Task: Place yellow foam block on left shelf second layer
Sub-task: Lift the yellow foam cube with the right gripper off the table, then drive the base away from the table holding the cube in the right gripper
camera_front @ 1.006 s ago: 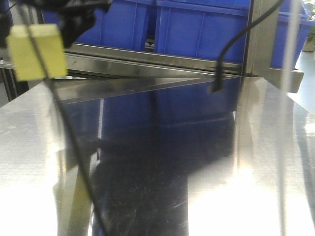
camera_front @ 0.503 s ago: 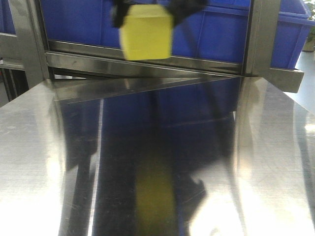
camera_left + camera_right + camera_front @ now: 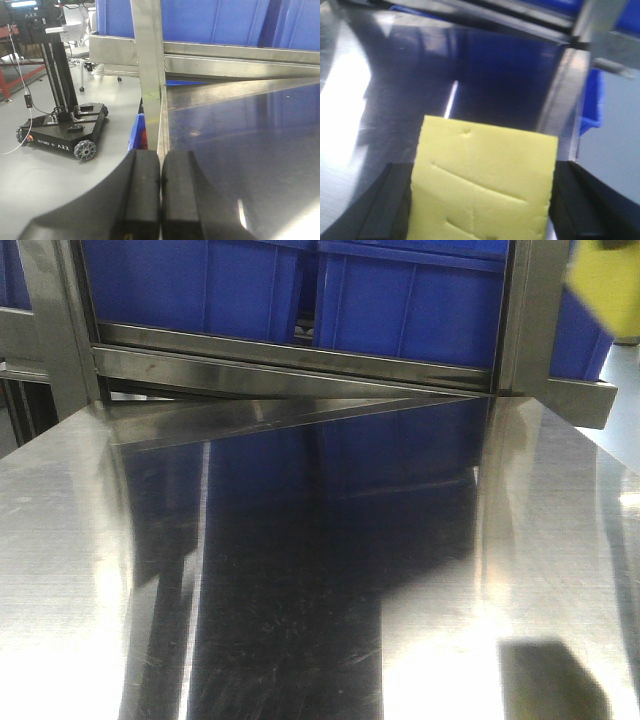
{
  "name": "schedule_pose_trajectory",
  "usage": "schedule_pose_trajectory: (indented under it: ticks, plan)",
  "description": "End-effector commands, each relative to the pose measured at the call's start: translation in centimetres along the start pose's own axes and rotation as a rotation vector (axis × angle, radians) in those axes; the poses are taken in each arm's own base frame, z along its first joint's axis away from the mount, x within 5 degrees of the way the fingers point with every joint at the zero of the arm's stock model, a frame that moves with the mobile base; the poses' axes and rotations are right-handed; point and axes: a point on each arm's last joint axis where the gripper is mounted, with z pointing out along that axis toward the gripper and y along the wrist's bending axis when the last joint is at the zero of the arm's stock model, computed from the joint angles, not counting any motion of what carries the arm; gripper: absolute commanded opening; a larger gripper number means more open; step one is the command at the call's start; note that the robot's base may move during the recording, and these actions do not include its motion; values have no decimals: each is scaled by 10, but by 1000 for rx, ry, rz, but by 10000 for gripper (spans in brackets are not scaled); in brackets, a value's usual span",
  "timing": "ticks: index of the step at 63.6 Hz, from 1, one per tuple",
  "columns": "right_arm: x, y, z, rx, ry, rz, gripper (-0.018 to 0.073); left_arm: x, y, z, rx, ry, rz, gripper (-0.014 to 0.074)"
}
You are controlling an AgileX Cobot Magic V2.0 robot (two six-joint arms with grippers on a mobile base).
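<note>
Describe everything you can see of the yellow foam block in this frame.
The yellow foam block is pale lemon, matte, with a broad flat face marked by shallow creases and small pits. It sits clamped between the dark fingers of the right hand, held above the shiny metal table, touching nothing else visible. In the front view only a blurred corner shows at the upper right edge.

we log the yellow foam block (image 3: pixel 482 170) as matt, soft foam, its face creased and pitted. the right pincer (image 3: pixel 482 210) gripping it has dull black plastic fingers (image 3: pixel 382 205). table top (image 3: pixel 375 75) under that pincer: brushed steel, mirror-glossy, finely scratched. shelf frame (image 3: pixel 300 355) beyond: satin metal. bins (image 3: pixel 400 300): smooth blue plastic. left pincer (image 3: pixel 160 190): matt black pads, pressed together.
</note>
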Motion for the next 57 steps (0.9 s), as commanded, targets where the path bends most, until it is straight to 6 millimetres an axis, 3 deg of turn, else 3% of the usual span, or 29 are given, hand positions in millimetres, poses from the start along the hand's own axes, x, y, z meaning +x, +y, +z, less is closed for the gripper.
schedule_pose_trajectory:
  ticks: [1,16,32,57]
  plan:
    - [0,-8,-30,38,-144,-41,351,0,-2,0,26,-69,-7,136]
    - [32,-13,-88,55,-280,-28,351,0,-2,0,26,-69,-7,136]
    - [49,-14,-138,55,-485,-16,351,0,-2,0,26,-69,-7,136]
    - [52,-15,-146,55,-518,-13,351,0,-2,0,26,-69,-7,136]
